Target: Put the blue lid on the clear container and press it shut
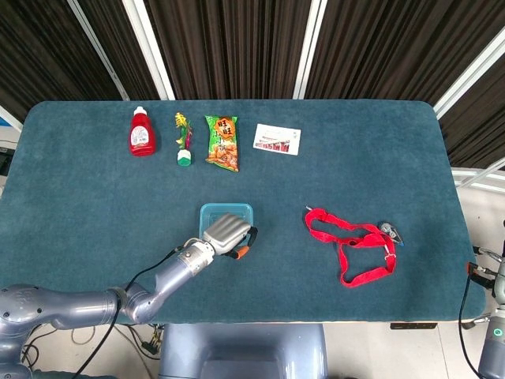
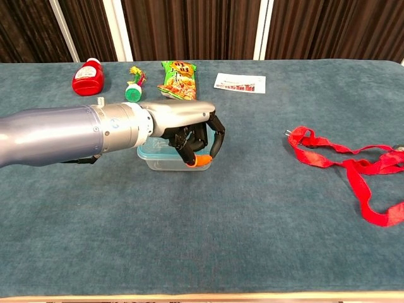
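currently the left hand (image 2: 189,136) rests with fingers curled down over the blue lid (image 1: 226,210), which sits on the clear container (image 2: 165,158) near the table's (image 1: 95,213) front middle. nothing seems pinched. pressure looks off-centre toward the near edge, so the far side may stay unsealed or the container may tip.

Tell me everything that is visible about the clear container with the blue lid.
The clear container is a small, rounded-corner box of see-through plastic, upright on the blue-green table, near its front and left of middle. Its blue lid lies on top. The left hand covers the near half, fingers curled over the front edge. Whether the lid is snapped shut, or anything is inside, cannot be told.
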Available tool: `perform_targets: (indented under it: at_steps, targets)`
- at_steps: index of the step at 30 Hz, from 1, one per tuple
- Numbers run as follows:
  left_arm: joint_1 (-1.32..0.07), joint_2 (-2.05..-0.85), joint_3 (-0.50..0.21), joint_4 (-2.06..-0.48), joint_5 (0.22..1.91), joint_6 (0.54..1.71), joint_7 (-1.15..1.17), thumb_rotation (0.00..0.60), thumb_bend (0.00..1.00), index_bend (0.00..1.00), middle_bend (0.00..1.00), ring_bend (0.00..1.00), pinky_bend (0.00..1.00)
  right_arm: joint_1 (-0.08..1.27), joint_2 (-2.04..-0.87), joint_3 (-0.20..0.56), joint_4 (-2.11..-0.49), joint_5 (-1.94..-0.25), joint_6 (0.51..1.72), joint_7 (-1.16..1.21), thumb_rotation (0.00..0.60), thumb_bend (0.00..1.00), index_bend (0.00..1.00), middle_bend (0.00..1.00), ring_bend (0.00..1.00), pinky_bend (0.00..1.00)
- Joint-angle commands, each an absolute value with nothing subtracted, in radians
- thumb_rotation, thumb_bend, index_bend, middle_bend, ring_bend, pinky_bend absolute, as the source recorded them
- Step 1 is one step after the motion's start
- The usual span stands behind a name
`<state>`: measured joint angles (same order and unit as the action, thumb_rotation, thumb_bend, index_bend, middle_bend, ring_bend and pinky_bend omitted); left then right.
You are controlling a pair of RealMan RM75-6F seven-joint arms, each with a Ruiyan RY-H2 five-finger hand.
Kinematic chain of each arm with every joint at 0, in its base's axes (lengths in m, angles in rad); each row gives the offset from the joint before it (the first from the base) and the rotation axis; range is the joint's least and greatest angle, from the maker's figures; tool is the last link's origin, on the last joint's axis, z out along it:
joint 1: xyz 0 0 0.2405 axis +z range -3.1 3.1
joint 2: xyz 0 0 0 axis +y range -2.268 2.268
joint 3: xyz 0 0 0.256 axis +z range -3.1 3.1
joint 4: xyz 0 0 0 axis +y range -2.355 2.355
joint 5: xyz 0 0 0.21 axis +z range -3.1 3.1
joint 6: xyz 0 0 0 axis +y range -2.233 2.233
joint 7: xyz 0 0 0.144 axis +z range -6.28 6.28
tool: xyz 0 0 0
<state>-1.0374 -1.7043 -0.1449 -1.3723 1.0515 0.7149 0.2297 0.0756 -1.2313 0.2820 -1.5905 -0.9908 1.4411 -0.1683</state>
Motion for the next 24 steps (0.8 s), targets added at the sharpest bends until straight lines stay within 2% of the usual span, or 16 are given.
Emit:
perform_targets:
  at_steps: [1, 24]
  targets:
    - [-1.039, -1.708, -0.143, -1.370, 1.044, 0.720, 0.246, 0.600, 0.51, 0.80, 0.87, 0.71, 0.75, 0.076, -1.231, 0.282, -1.590, -0.990, 1.442, -0.169, 0.600, 0.28, 0.04, 0.00, 0.00, 0.00]
    - [-1.037, -1.734, -0.127, -1.343, 1.035, 0.731, 0.317, 0.600, 0.51, 0.80, 0.87, 0.71, 0.76, 0.075, -1.228, 0.284, -1.592, -0.989, 1.442, -0.165, 0.600, 0.27, 0.04, 0.00, 0.00, 0.00]
